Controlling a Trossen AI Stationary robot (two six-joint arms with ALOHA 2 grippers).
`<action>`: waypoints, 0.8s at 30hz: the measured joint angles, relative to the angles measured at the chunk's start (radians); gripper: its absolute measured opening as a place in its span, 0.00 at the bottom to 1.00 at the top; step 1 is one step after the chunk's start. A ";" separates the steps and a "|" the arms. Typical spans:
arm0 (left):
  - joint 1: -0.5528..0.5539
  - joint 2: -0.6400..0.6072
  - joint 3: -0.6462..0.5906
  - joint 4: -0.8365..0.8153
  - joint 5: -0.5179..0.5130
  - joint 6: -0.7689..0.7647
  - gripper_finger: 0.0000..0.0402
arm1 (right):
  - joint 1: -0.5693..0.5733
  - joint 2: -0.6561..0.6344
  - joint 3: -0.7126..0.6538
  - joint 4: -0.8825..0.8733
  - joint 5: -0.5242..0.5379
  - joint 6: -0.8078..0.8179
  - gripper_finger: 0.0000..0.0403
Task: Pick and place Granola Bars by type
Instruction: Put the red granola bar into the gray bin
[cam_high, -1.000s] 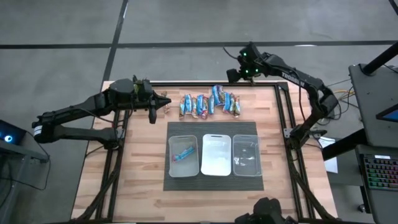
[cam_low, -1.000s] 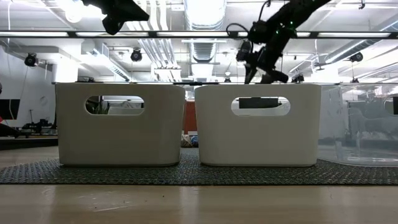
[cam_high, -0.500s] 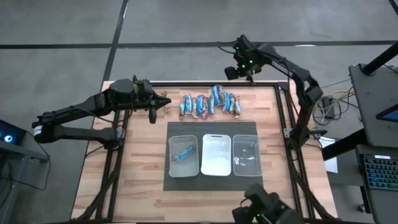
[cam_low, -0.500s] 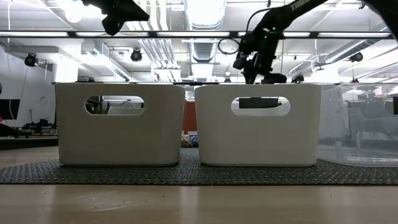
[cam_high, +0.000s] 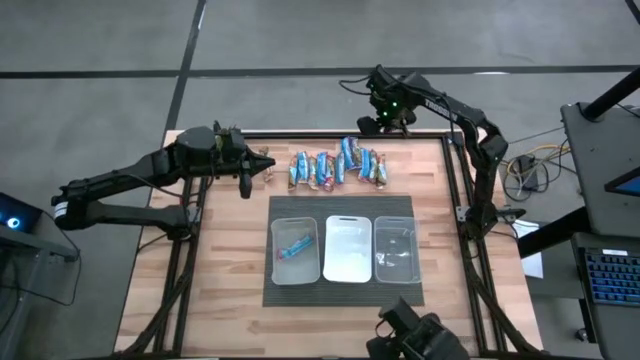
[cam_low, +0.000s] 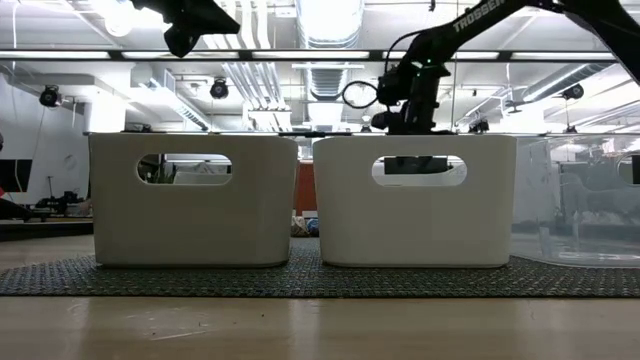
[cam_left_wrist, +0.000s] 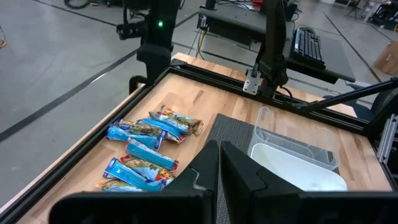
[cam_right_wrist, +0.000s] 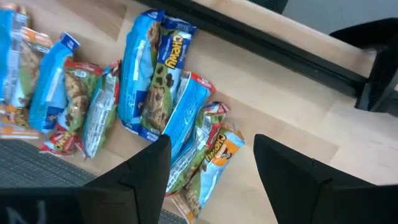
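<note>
So I had the right gripper (cam_high: 384, 122) coming down at the top of the high view, fingers spread wide and empty, just above the right end of the Granola Bars (cam_high: 338, 168), which lay in a loose row upper-middle on the counter (cam_high: 200, 270). My guess: light, crinkly, slippery wrappers, so pinch one across its narrow middle. The left gripper (cam_high: 246, 178) sat clamped shut on nothing, left of the row.

Even overhead light, ceiling lamps (cam_low: 330, 20) glaring, soft shadows, mild blur.
</note>
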 joint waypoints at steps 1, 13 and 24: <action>0.000 0.000 0.000 0.000 0.000 0.000 0.00 | 0.004 0.008 -0.001 -0.001 0.002 0.000 0.54; 0.000 0.002 0.000 -0.014 0.000 -0.005 0.00 | 0.024 0.093 -0.009 0.000 0.008 -0.012 0.54; 0.000 0.002 0.000 -0.014 -0.011 -0.007 0.00 | 0.036 0.079 -0.076 0.030 0.060 -0.023 0.54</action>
